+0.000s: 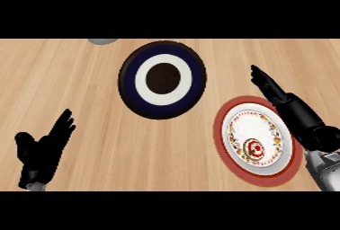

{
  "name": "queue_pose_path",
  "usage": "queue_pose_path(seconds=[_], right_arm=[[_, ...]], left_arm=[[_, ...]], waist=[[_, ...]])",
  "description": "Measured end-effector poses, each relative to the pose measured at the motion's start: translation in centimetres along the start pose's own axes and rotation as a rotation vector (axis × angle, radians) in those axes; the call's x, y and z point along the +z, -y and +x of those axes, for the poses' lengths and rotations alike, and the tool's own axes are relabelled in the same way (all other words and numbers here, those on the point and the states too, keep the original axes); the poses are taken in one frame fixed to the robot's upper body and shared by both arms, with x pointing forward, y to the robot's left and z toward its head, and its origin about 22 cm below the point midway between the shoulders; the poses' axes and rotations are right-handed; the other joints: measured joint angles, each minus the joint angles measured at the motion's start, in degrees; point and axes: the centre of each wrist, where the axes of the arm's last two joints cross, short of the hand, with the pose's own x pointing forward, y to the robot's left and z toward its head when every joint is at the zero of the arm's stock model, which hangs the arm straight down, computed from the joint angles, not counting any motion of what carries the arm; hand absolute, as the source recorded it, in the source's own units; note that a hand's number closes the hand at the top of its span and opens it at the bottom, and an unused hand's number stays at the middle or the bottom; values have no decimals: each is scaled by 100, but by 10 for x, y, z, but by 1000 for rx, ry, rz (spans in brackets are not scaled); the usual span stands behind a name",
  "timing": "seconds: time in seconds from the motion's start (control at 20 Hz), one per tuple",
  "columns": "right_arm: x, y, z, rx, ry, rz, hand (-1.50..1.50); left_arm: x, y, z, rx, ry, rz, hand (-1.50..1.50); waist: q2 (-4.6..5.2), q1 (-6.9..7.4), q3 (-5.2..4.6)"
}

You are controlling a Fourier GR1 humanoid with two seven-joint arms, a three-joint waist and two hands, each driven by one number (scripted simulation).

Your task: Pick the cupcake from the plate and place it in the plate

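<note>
A small cupcake (254,148) with red-and-white swirled icing sits on a white plate with a red rim (224,117) at the right of the head view. Farther back, near the middle, lies a dark navy plate (130,92) with a white ring and a dark centre; nothing is on it. My right hand (297,113) hovers along the red-rimmed plate's right side, fingers straight and pointing away from me, apart from the cupcake. My left hand (41,152) rests open at the lower left, fingers up.
The wooden counter (79,90) fills the view. A grey rounded object (102,40) peeks in at the top edge, left of the navy plate.
</note>
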Motion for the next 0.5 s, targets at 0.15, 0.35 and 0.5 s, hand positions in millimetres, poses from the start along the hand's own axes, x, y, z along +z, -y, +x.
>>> queue_pose_path(seconds=[0.15,0.35,0.5], right_arm=[[-2,-32,-1,-72,62,130,150],[-10,-68,18,-36,199,364,150],[-8,-74,20,245,217,397,150]], left_arm=[[-8,0,23,-30,93,-12,0],[-16,4,68,-70,312,-61,0],[-19,5,88,-73,401,-83,0]], waist=[[-142,-7,-121],[-316,48,-222],[-376,-55,-252]])
